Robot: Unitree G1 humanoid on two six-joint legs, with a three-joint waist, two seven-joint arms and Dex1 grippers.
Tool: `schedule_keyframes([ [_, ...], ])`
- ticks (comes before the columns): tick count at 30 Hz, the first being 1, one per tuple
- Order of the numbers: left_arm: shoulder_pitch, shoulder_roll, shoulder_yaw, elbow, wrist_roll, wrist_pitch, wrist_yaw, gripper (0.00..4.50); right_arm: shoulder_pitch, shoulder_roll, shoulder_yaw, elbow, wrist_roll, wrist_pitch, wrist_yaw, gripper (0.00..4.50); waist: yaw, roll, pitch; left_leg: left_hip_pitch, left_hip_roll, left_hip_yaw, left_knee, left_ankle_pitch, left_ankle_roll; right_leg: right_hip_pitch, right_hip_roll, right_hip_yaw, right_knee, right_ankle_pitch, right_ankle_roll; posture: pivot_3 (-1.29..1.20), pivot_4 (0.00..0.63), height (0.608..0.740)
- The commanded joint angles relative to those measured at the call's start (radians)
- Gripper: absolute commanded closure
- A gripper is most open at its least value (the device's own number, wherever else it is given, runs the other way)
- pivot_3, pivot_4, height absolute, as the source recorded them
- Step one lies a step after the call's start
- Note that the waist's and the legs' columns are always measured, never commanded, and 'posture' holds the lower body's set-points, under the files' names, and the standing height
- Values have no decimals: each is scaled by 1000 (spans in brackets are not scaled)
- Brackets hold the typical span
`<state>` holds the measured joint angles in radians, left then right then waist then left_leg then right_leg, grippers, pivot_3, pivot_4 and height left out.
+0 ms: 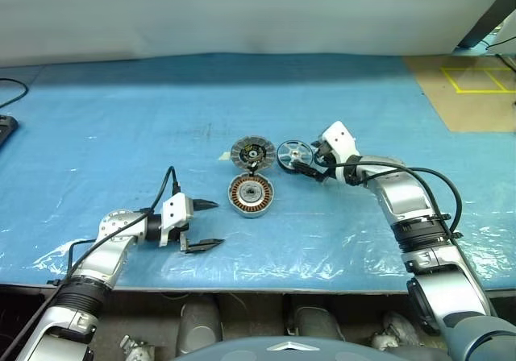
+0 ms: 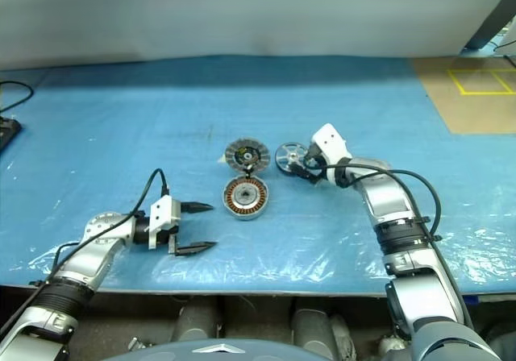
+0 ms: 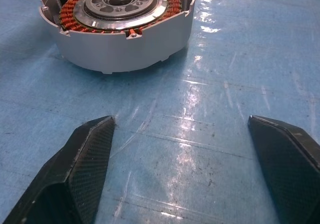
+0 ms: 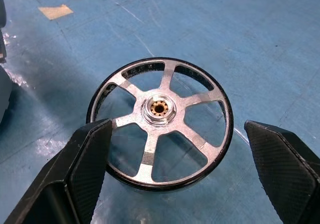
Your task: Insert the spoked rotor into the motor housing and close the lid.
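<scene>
Blue plastic sheeting covers the table, where the spoked rotor (image 4: 160, 124) lies flat just right of the lid (image 1: 251, 151) and open motor housing (image 1: 251, 194), directly before the right gripper (image 1: 305, 166) (fingers spread wide, empty), the spread left gripper (image 1: 206, 225) being farther off.

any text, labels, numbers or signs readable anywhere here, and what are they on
None can be read.
The spoked rotor, the motor housing and the lid show no lettering or numbers.
The yellow lines on the brown floor patch are plain outlines, not writing.
The small tan tape scrap on the blue table cover is blank.
</scene>
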<state>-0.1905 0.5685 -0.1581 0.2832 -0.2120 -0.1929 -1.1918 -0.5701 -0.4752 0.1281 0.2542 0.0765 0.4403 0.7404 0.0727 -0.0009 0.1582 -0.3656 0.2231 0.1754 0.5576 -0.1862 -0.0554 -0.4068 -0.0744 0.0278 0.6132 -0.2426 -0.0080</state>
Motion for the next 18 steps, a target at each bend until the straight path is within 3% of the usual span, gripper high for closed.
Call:
schedule_keyframes([
  [1,18,3,-19,47,38,4,5,0,2,-7,-2,-56,-3,-20,3,31,0,0,0,0,0,0,0,0,0,0,0,0,0,0,0,0,150,740],
  [18,38,7,-27,-1,36,32,20,0,0,0,10,-85,-20,-32,7,31,-2,0,0,0,0,0,2,0,0,0,0,0,1,0,0,0,150,740],
])
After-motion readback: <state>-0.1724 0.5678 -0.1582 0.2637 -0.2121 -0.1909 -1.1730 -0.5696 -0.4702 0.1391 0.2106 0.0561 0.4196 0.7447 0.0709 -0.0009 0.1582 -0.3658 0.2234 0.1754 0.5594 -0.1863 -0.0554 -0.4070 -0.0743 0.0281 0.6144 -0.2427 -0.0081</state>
